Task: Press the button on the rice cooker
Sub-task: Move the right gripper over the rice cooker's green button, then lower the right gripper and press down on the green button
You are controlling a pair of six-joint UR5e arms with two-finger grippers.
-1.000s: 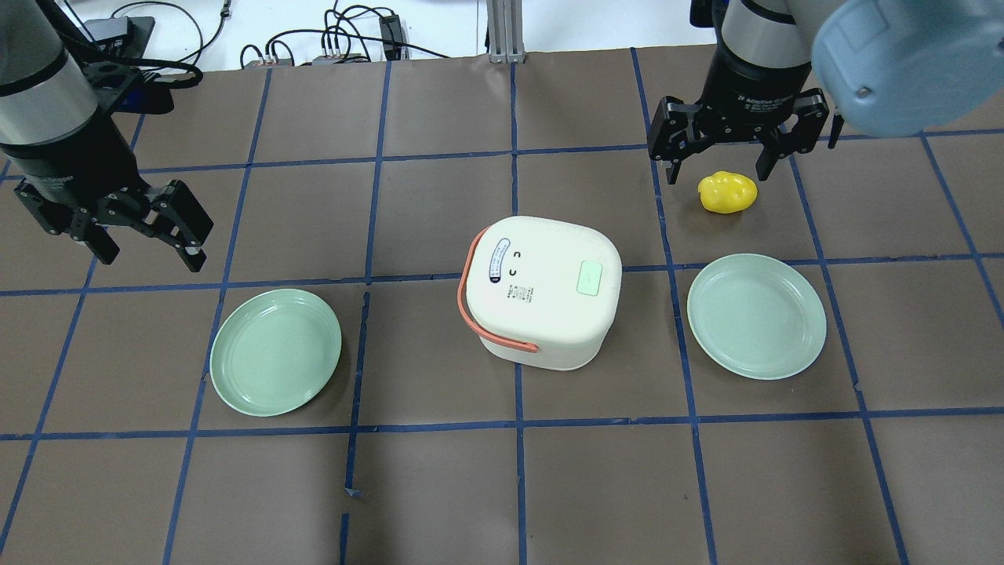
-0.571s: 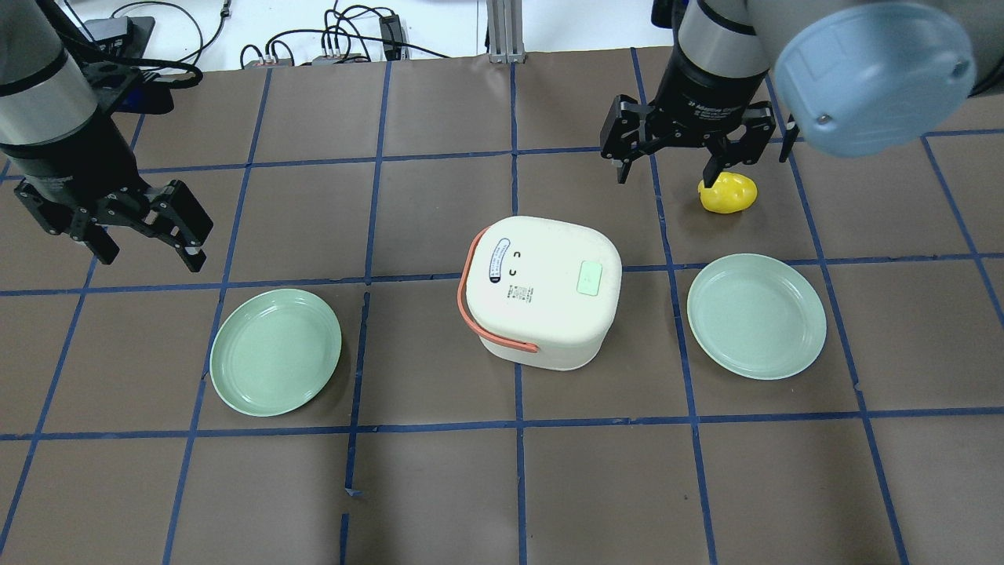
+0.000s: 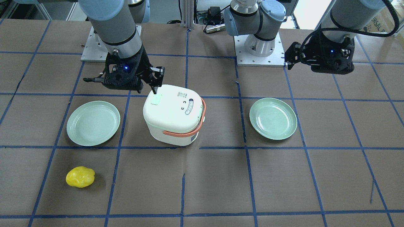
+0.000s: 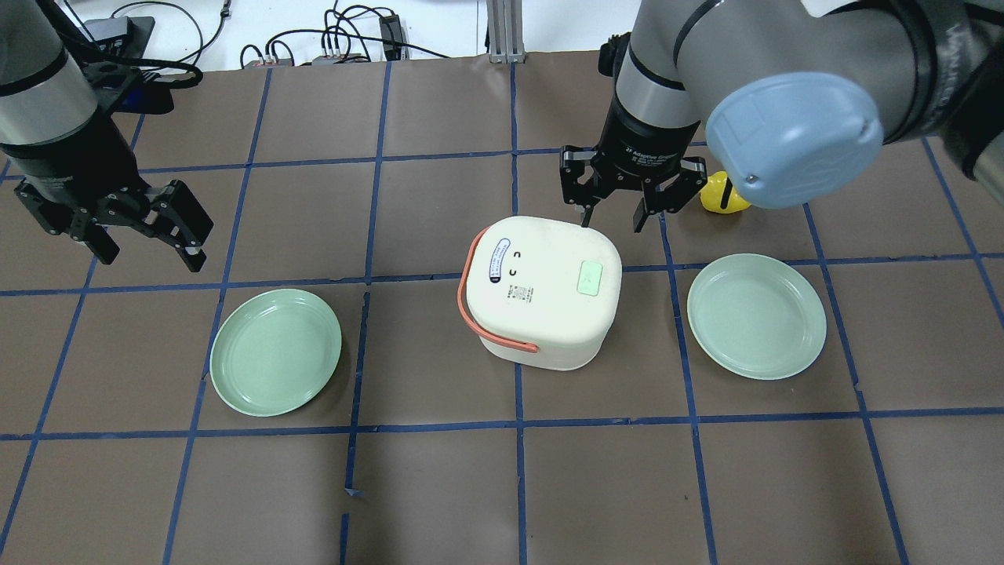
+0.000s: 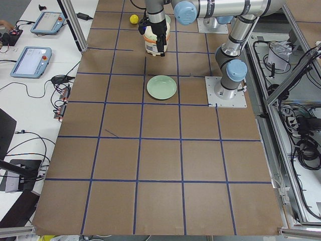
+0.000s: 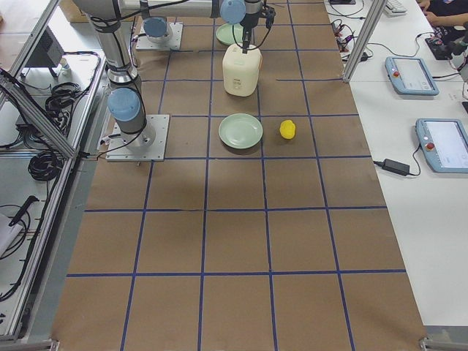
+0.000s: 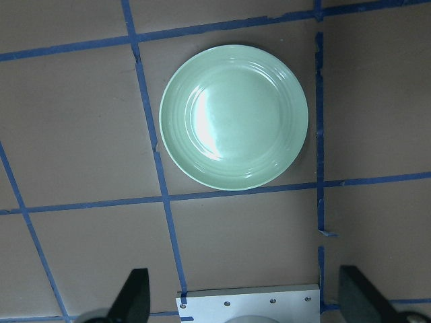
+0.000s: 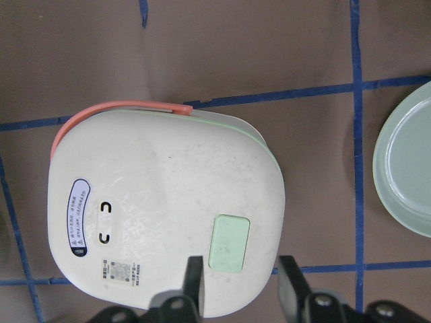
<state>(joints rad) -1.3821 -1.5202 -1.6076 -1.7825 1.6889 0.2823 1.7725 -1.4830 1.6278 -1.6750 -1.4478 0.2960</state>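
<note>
The white rice cooker [image 4: 541, 290] with an orange handle stands at the table's middle, its pale green button [image 4: 590, 278] on the lid's right side. My right gripper [image 4: 612, 216] hangs over the cooker's far right edge, jaws partly open and empty. In the right wrist view its fingers [image 8: 194, 277] straddle the lid edge just below the button [image 8: 229, 243]. In the front view one fingertip [image 3: 154, 90] is just above the button [image 3: 155, 99]. My left gripper [image 4: 149, 235] is open and empty, far left, above a green plate [image 7: 234, 116].
Two green plates lie either side of the cooker, the left plate [image 4: 276, 351] and the right plate [image 4: 756, 315]. A yellow pepper-like object [image 4: 718, 196] lies beyond the right plate, partly hidden by the right arm. Cables run along the far edge.
My right gripper has moved left from above the yellow object to the cooker's far right edge, and its jaws have narrowed. The left arm has not moved.
</note>
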